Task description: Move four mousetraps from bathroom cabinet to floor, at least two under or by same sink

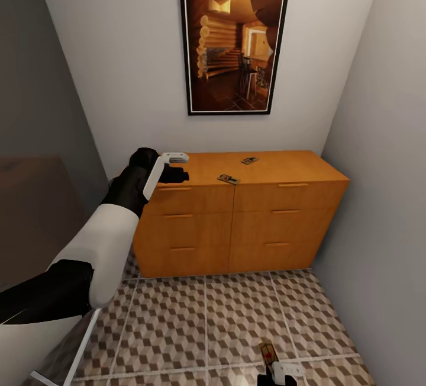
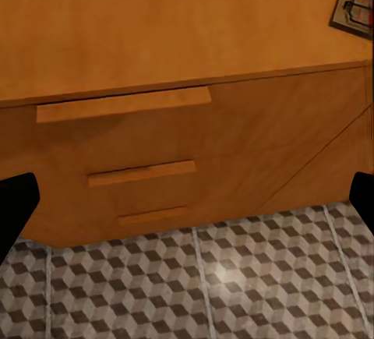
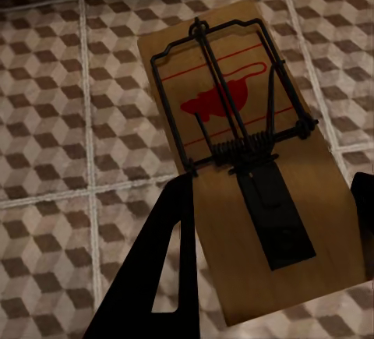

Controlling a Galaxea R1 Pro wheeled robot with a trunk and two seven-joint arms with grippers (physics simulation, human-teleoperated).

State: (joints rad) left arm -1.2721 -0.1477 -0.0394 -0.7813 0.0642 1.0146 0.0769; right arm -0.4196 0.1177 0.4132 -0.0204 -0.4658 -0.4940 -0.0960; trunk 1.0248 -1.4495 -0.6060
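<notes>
Right gripper (image 3: 265, 269) clamps a mousetrap (image 3: 249, 152) low at frame bottom over the bathroom floor (image 1: 207, 321). Left gripper (image 2: 187, 199) spread wide, frame centre-left, above the cabinet (image 1: 260, 214), where two mousetraps (image 1: 228, 179) lie

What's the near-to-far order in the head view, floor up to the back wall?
Right end effector holding a mousetrap → bathroom floor → cabinet → front mousetrap on top → rear mousetrap → framed picture.

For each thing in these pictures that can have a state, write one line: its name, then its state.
Cabinet: all visible drawers shut.
Near mousetrap: lying flat on the cabinet top, near its front edge.
Far mousetrap: lying flat on the cabinet top.
Held mousetrap: in the right gripper, above the bathroom floor.
Left gripper: open, empty, over the cabinet top.
</notes>
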